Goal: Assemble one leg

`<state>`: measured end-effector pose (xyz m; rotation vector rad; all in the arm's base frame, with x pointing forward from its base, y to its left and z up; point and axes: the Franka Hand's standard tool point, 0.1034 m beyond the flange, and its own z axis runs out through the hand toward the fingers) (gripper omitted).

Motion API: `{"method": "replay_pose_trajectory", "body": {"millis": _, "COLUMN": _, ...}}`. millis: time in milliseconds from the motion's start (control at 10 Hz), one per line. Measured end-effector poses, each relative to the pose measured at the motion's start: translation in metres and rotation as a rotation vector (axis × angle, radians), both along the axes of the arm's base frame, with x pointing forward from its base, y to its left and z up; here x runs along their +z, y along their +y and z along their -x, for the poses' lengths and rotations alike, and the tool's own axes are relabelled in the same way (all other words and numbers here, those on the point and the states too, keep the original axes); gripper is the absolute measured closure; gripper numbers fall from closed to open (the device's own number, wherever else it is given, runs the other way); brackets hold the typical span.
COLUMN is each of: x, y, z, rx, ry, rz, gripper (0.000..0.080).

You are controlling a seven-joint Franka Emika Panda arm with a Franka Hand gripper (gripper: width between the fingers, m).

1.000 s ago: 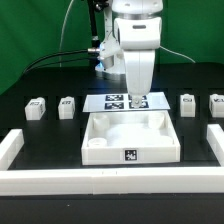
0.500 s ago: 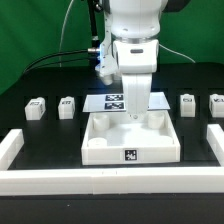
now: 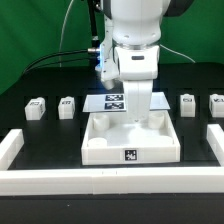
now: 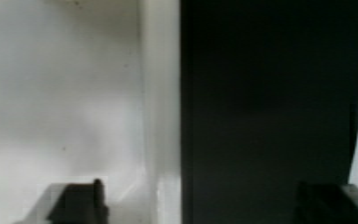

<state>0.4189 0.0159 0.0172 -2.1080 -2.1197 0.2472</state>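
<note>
Four small white legs with marker tags lie on the black table: two on the exterior view's left (image 3: 36,107) (image 3: 67,105) and two on its right (image 3: 187,103) (image 3: 217,102). The large white square tray (image 3: 100,150) sits in the middle. My gripper (image 3: 133,113) hangs low over the tray's back wall. In the wrist view my gripper (image 4: 206,206) is open and holds nothing; its dark fingertips (image 4: 78,204) stand wide apart. One is over the white tray (image 4: 60,100), the other over the black table. No leg shows in the wrist view.
The marker board (image 3: 113,101) lies just behind the tray, partly hidden by my arm. White rails (image 3: 10,148) border the table at both sides and along the front (image 3: 110,180). Cables hang behind the arm.
My gripper has moved down, from over the marker board to the tray's back wall. The legs and the tray have not moved.
</note>
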Motion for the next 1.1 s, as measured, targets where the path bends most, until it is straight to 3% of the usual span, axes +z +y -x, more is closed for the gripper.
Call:
{"method": "replay_pose_trajectory", "body": {"millis": 100, "x": -0.0043, "y": 0.0003, "z": 0.0008, "rx": 0.000, "ry": 0.007, "rz": -0.001, "gripper": 0.0408}}
{"method": "replay_pose_trajectory", "body": {"millis": 200, "x": -0.0067, "y": 0.0005, "z": 0.0013, "rx": -0.001, "ry": 0.011, "rz": -0.002, "gripper": 0.0616}}
{"method": "replay_pose_trajectory", "body": {"millis": 300, "x": -0.0072, "y": 0.0005, "z": 0.0009, "rx": -0.001, "ry": 0.012, "rz": -0.002, "gripper": 0.0616}}
{"method": "replay_pose_trajectory", "body": {"millis": 400, "x": -0.0050, "y": 0.0006, "z": -0.0024, "rx": -0.001, "ry": -0.001, "rz": -0.003, "gripper": 0.0718}}
{"method": "replay_pose_trajectory", "body": {"millis": 1100, "x": -0.0046, "y": 0.0007, "z": -0.0050, "rx": -0.002, "ry": -0.012, "rz": -0.004, "gripper": 0.0718}}
